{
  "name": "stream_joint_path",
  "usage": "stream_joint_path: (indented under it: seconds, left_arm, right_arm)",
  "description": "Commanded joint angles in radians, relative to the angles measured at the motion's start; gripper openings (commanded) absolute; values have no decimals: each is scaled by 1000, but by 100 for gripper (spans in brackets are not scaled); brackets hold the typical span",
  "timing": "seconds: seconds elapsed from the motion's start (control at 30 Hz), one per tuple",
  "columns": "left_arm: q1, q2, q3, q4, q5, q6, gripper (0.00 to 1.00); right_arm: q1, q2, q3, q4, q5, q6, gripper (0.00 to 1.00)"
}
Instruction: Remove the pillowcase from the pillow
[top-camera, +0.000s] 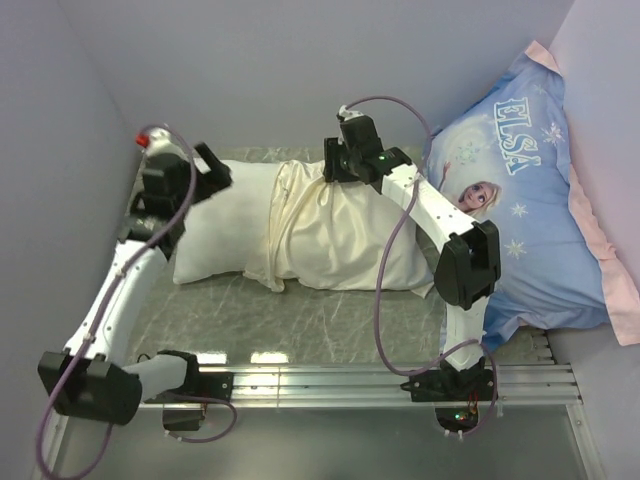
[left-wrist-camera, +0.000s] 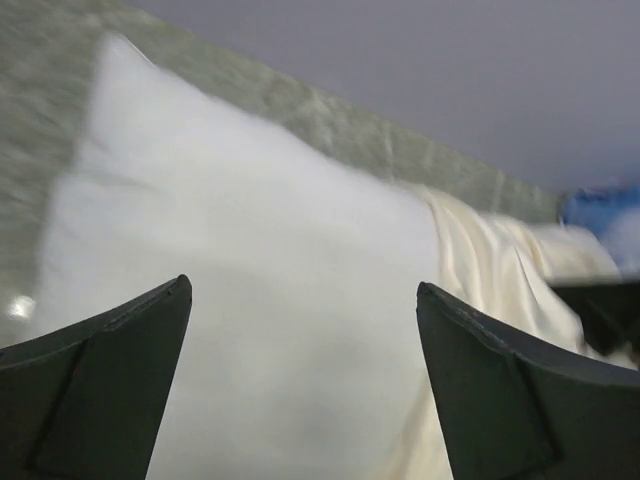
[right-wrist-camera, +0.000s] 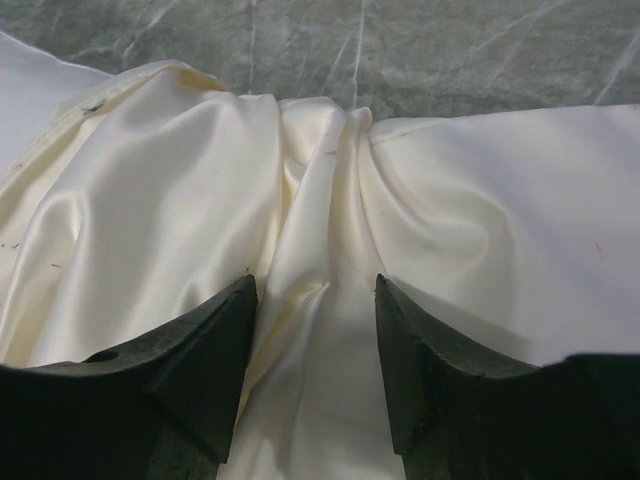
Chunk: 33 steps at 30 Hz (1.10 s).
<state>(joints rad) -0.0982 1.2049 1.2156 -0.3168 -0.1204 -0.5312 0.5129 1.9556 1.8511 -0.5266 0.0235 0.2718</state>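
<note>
The white pillow (top-camera: 212, 225) lies on the marble table, its left part bare. The cream pillowcase (top-camera: 340, 238) covers its right part, bunched at the open hem. My left gripper (top-camera: 214, 172) is open over the pillow's far left corner; in the left wrist view the bare pillow (left-wrist-camera: 260, 250) fills the space between the fingers of the left gripper (left-wrist-camera: 303, 290), with the pillowcase (left-wrist-camera: 490, 270) to the right. My right gripper (top-camera: 336, 172) is at the pillowcase's far edge. In the right wrist view it (right-wrist-camera: 315, 285) is open, jaws pressed into the pillowcase (right-wrist-camera: 180, 200) either side of a raised fold.
A large blue Elsa-print pillow (top-camera: 530, 200) leans in the right corner, just clear of the pillowcase's right end. Grey walls close in at the left and back. A metal rail (top-camera: 330, 380) runs along the near edge by the arm bases.
</note>
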Motion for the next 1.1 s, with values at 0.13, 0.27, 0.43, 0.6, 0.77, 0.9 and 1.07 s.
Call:
stream_joint_path:
  seconds: [0.13,0.27,0.43,0.6,0.77,0.9,1.07]
  left_arm:
    - [-221,-132,-310,-4,-198,-269,99]
    - [-248,-171,-364,12,-259,-305,99]
    - [-247,-48,-326,25,-289,-329,99]
    - [-247,51,-304,130,-309,-313,99]
    - [-186,105,-261,165,-306,-276,13]
    - [-118,42,-208,173,-269,-211,0]
    - [-112,12,-35,95,-343,-118,0]
  right_arm:
    - [4,-109,53,-76,124,-9,65]
    - [3,-170,-4,-53,176,-16,68]
    - [-4,-222,-64,-35,199,0,69]
    - [-11,-287,-148,-9,182,6,69]
    - [-37,-356,-297,51,96,20,70]
    - [-85,-409,-415,105,6,56,70]
    - [-102,-501,-567,186,-108,105,70]
